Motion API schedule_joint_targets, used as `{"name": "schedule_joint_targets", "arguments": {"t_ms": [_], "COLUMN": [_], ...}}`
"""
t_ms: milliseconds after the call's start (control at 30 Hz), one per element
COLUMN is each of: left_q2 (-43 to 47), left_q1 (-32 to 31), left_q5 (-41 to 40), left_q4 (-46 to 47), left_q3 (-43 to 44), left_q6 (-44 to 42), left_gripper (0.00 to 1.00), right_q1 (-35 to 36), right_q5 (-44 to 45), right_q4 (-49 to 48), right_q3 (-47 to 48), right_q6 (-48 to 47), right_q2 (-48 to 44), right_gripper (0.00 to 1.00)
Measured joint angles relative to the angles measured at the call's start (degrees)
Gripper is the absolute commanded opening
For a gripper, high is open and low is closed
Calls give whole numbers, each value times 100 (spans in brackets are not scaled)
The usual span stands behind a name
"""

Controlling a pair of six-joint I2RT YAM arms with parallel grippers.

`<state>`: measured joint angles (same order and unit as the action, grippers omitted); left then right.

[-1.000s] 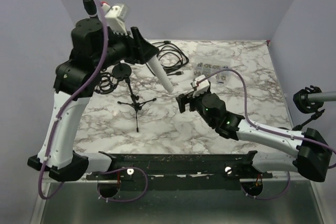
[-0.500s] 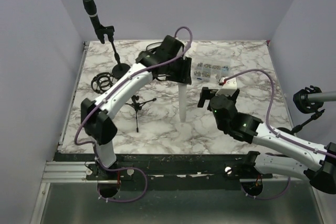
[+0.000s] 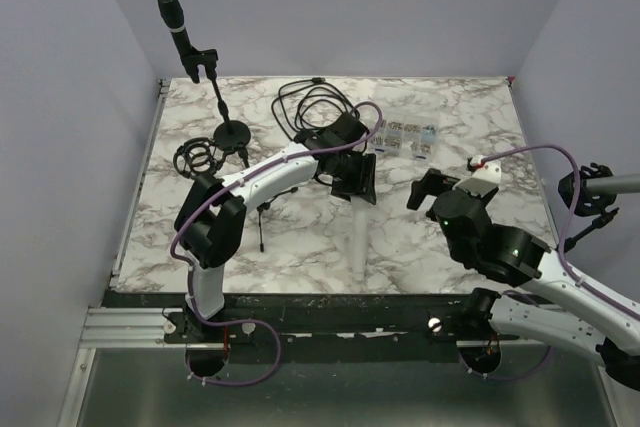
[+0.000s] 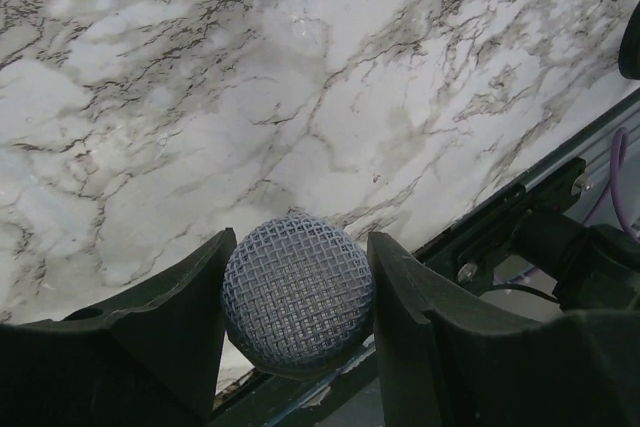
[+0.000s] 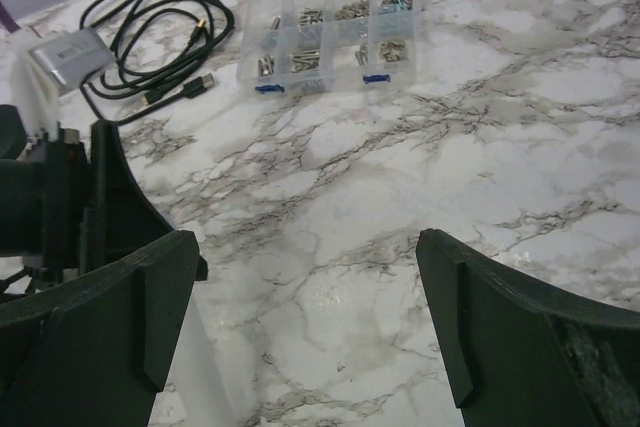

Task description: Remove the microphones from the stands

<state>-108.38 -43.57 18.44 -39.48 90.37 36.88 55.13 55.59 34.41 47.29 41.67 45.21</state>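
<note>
- Marble-patterned table (image 3: 480,117), purple walls on three sides: we count two white-and-black arms, two microphones, two stands, one coil of black cable (image 3: 315,107), one clear plastic compartment box (image 3: 402,137) and one black ring-shaped shock mount (image 3: 195,159).
- Back left, a black microphone (image 3: 172,15) sits clipped atop the tall black round-based stand (image 3: 225,112). It is close to the left wall and well apart from both grippers.
- We see a small black tripod stand (image 3: 262,202) just beside the left arm.
- Over the table's middle, the left gripper (image 3: 355,182) is clamped on a silver mesh-headed microphone (image 4: 297,297). The ball head touches both dark fingers, and its long white body hangs below the gripper.
- Beyond that head, the wrist view shows the table's front edge and the black front rail (image 4: 520,222) close by.
- On the right, the right gripper (image 5: 305,247) hangs with jaws spread wide, only marble showing between them, facing the box and cable.
- Bare marble lies between the two grippers and runs across the right half to the right wall.
</note>
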Motion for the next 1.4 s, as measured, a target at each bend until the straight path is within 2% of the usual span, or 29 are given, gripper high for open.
{"name": "schedule_joint_targets", "arguments": {"t_ms": [167,367,567,700,767,900,1067,1233,1400], "left_q2": [-131,-481,-566,-564,-564,-564,-586,-629,-627], "left_q1": [-44,-31,7,11,11,24,35,35,35], "left_q5": [46,22,-17,-46,-68,-105,-275,-435,-514], "left_q4": [199,424,732,1043,1108,1314,1379,1545,1687], "left_q3": [-175,-179,-479,-688,-752,-890,-981,-1062,-1078], "left_q6": [160,212,317,437,479,542,584,588,584], "left_gripper": [0,0,24,30,38,44,64,72,75], "right_q1": [-2,0,0,0,-2,0,0,-2,-2], "right_q5": [-428,-944,-1134,-1174,-1182,-1178,-1176,-1174,-1176], "right_q4": [-72,-306,-459,-494,-498,-516,-535,-597,-640], "right_q3": [-2,-11,-52,-118,-140,-157,-221,-249,-299], "right_q6": [-302,-745,-918,-920,-920,-920,-929,-973,-973], "right_q2": [-450,-468,-455,-549,-597,-691,-837,-927,-949], "right_gripper": [100,100,100,100,100,100,100,100,100]}}
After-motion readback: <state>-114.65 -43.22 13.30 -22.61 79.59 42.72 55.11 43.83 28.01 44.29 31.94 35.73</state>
